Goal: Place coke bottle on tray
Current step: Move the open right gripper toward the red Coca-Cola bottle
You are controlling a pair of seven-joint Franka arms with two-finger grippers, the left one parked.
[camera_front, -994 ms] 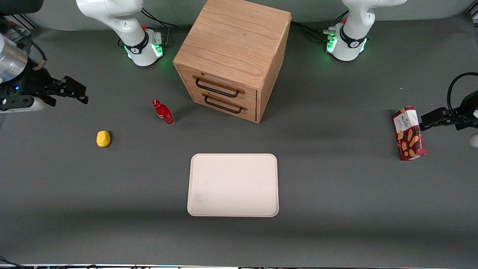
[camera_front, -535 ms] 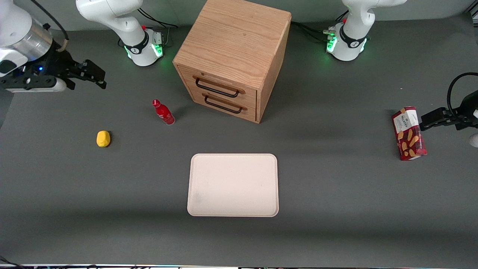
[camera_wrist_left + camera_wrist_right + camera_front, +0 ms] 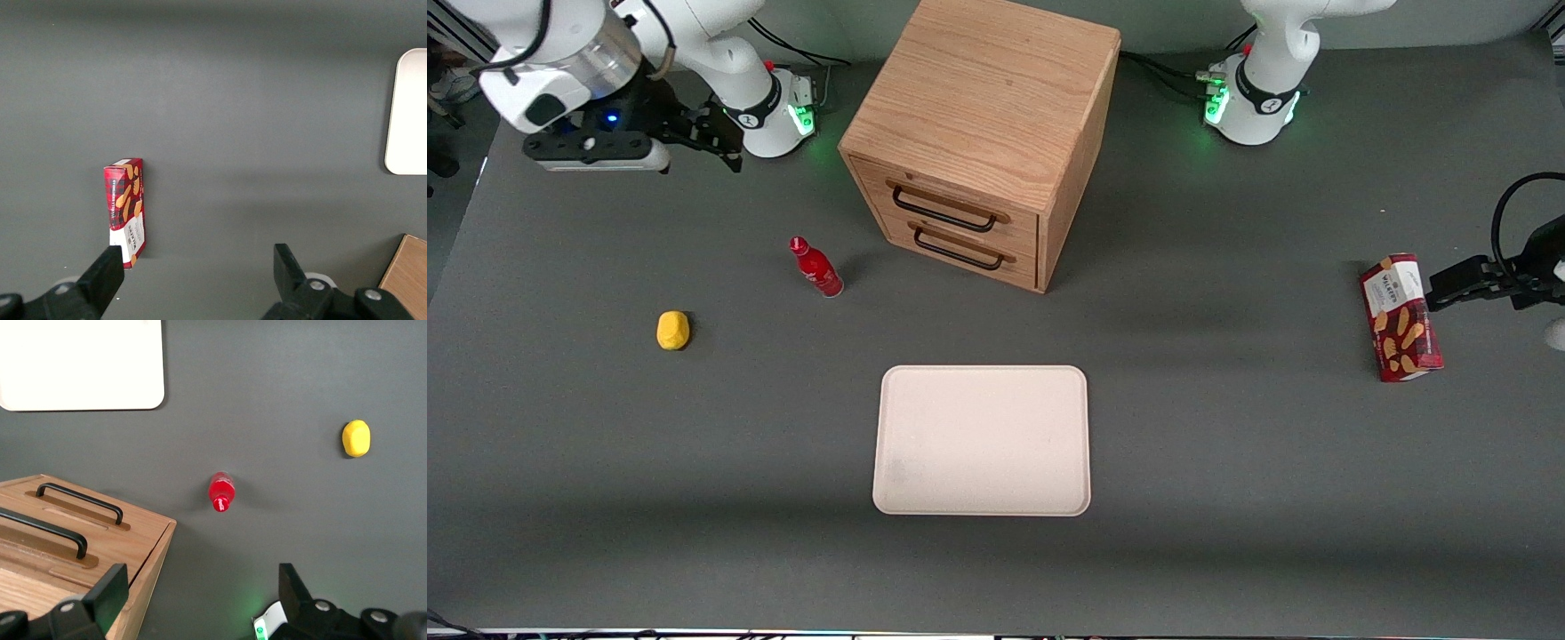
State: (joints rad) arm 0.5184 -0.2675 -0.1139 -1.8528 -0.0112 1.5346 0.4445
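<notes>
The coke bottle [image 3: 816, 267] is small, slim and all red. It stands upright on the grey table beside the wooden cabinet's drawer fronts. It also shows in the right wrist view [image 3: 221, 491]. The pale cream-pink tray [image 3: 982, 440] lies flat and bare, nearer the front camera than the cabinet; one corner of it shows in the right wrist view [image 3: 80, 361]. My right gripper [image 3: 716, 142] hangs high above the table, farther from the front camera than the bottle and well apart from it. Its fingers [image 3: 110, 590] stand wide apart with nothing between them.
A wooden two-drawer cabinet [image 3: 983, 133] stands at the table's middle. A yellow lemon-like object [image 3: 672, 330] lies toward the working arm's end, nearer the camera than the bottle. A red snack box [image 3: 1400, 316] stands toward the parked arm's end. The arm bases [image 3: 769, 111] stand at the table's back edge.
My right gripper has swung from the table's working-arm end toward the middle and away from the front camera. The bottle, tray and other things have not moved.
</notes>
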